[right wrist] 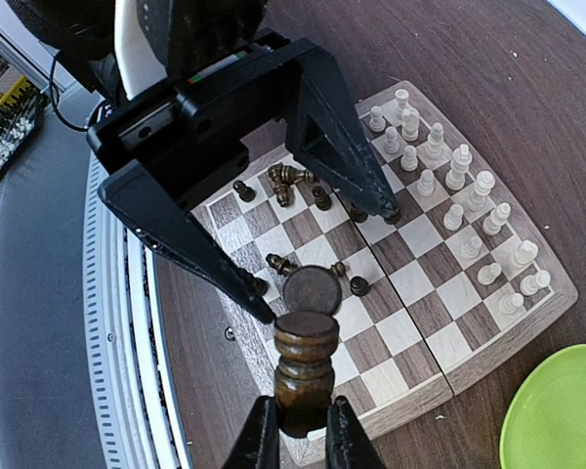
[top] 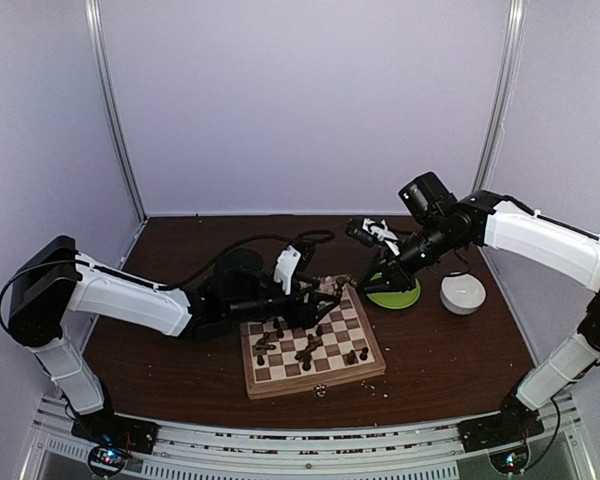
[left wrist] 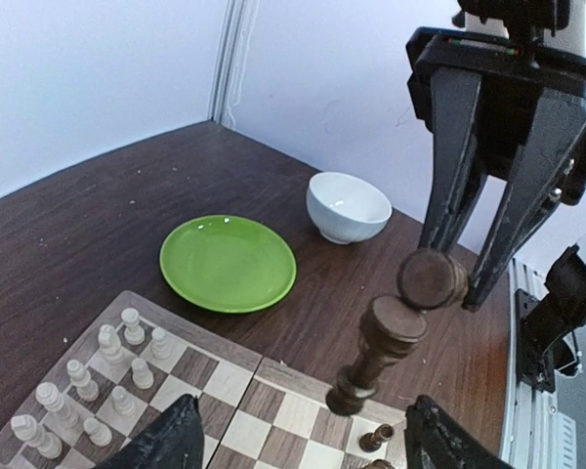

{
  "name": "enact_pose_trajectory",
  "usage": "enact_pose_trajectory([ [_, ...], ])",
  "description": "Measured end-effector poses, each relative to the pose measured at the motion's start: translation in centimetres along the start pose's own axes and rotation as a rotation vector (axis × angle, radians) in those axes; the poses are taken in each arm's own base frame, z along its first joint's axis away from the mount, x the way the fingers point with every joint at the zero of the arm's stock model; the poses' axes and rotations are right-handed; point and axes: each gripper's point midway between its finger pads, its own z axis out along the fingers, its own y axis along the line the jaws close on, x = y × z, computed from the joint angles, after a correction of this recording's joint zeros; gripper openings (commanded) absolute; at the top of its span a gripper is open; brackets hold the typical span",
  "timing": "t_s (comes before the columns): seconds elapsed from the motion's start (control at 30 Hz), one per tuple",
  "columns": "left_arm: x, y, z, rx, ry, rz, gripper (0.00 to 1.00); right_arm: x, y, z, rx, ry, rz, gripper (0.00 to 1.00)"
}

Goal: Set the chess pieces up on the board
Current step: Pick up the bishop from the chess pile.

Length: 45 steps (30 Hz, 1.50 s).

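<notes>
Pinches a dark brown piece (right wrist: 306, 366) in the right gripper (right wrist: 303, 418), low centre, over the board's (right wrist: 439, 342) lower edge. Spreads the left gripper (right wrist: 323, 250) wide above scattered dark pieces (right wrist: 293, 184); bare squares beside cream pieces (right wrist: 449, 195), upper right.

I see the left gripper (right wrist: 322, 256) spread just ahead of my right gripper (right wrist: 301, 415) and its dark piece (right wrist: 306, 363); the board's (right wrist: 410, 283) middle rows hold scattered dark pieces.
</notes>
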Motion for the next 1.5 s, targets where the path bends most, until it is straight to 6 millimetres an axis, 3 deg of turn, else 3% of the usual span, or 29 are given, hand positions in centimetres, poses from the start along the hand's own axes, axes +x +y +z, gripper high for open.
enact_pose_trajectory([
  [0.2,-0.8,-1.3,0.8,0.141,-0.095,-0.002,0.72,-0.4,0.4,-0.6,0.002,-0.016,-0.002,0.01],
  [0.43,1.6,-2.1,2.3,0.236,-0.082,-0.014,0.67,-0.3,0.7,-0.7,-0.009,-0.015,0.002,0.01],
  [0.6,0.5,-2.7,2.3,0.266,-0.109,-0.002,0.65,-0.3,0.8,-0.7,-0.014,-0.014,0.005,0.02],
  [0.8,-1.9,-3.7,2.8,0.305,-0.161,0.025,0.51,-0.3,0.8,-0.7,-0.018,-0.016,0.008,0.01],
  [0.93,-1.9,-3.9,3.2,0.32,-0.159,0.033,0.42,-0.3,0.9,-0.7,-0.021,-0.016,0.014,0.02],
  [1.17,-1.6,-4.0,3.3,0.329,-0.148,0.035,0.39,-0.3,0.8,-0.7,-0.02,-0.016,0.021,0.02],
  [1.5,-1.3,-4.0,3.3,0.332,-0.134,0.033,0.2,-0.3,0.8,-0.7,-0.02,-0.016,0.023,0.01],
])
